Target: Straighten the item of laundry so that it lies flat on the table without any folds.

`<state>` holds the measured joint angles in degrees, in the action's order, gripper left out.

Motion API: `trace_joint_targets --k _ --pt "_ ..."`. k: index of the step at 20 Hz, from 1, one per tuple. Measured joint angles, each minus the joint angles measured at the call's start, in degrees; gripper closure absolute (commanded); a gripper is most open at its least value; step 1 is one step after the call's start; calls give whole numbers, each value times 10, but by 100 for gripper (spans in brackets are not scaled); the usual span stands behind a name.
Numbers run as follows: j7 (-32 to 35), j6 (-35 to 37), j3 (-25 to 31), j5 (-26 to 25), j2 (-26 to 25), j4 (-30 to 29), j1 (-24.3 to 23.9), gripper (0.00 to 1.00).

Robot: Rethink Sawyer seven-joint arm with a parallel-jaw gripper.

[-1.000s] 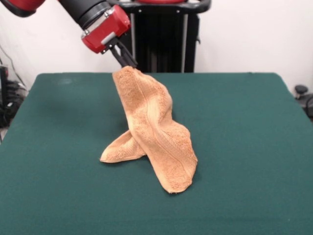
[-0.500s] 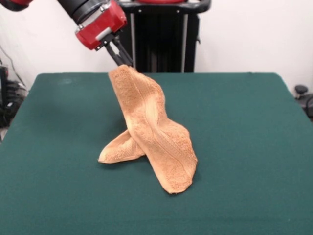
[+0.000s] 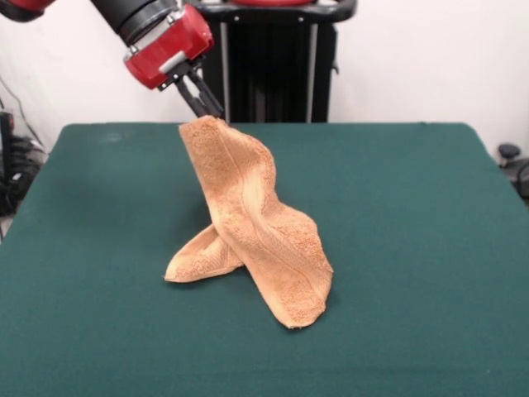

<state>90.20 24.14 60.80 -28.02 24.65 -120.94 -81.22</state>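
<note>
Orange-tan terry-cloth towel (image 3: 248,223) sits mid-table, roughly centre of the dark green felt-topped table (image 3: 413,248), one corner pulled up and the rest draped down from it. Two lower lobes rest on the felt: a longer one toward the camera at picture right, a shorter flap splaying out to picture left. Ribbed band runs diagonally down the hanging part. Looks like the corner is lifted so gravity can pull the folds out, ahead of a drag or lay-down; still doubled over at the base, so nowhere near flat yet.

Red-and-black gripper (image 3: 207,112) comes in from the upper left, arm angled down and toward picture right, wrist tilted so the thin black fingers (image 3: 198,93) point at the towel's top corner. Jaws clenched on that corner, pinching the fabric at its peak. Towel hangs taut just below the grip, slack lower down.
</note>
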Motion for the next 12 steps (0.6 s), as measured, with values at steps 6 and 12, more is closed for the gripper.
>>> trace_joint_targets --k 6,12 --pt "0 0 0 -1 0 0 5 100" --pt "0 0 -1 -2 0 1 15 100"
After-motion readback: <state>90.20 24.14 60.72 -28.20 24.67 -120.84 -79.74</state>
